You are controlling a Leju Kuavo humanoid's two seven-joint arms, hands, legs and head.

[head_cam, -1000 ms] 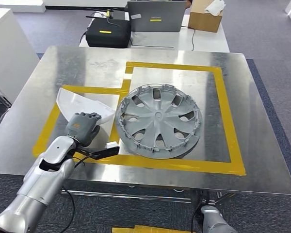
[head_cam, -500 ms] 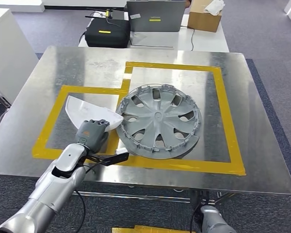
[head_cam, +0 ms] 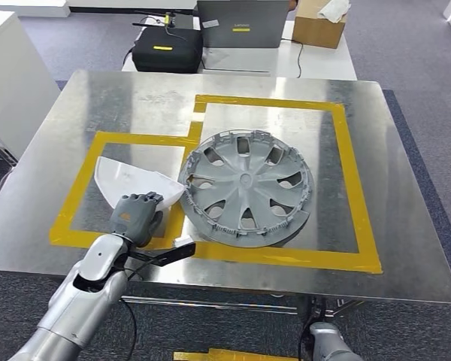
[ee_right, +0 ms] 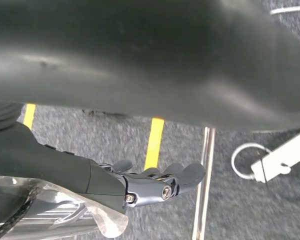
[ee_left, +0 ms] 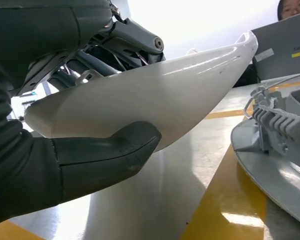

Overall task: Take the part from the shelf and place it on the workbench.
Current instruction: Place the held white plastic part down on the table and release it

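My left hand grips the near edge of a white curved panel, the part. It hangs low over the steel workbench, inside the left yellow-taped box, with its tip close beside the grey wheel cover. In the left wrist view the thumb presses under the white part and the darker fingers clamp its other face; the wheel cover lies just past it. My right hand hangs below the table over grey carpet, fingers loosely stretched and holding nothing.
Yellow tape outlines two joined boxes on the workbench. Behind it a second table carries a black case, a laptop and a cardboard box. A white cabinet stands at the left.
My left hand carried the white part right toward the wheel cover, then drew it slightly back left and nearer the front edge. The wheel cover has not moved.
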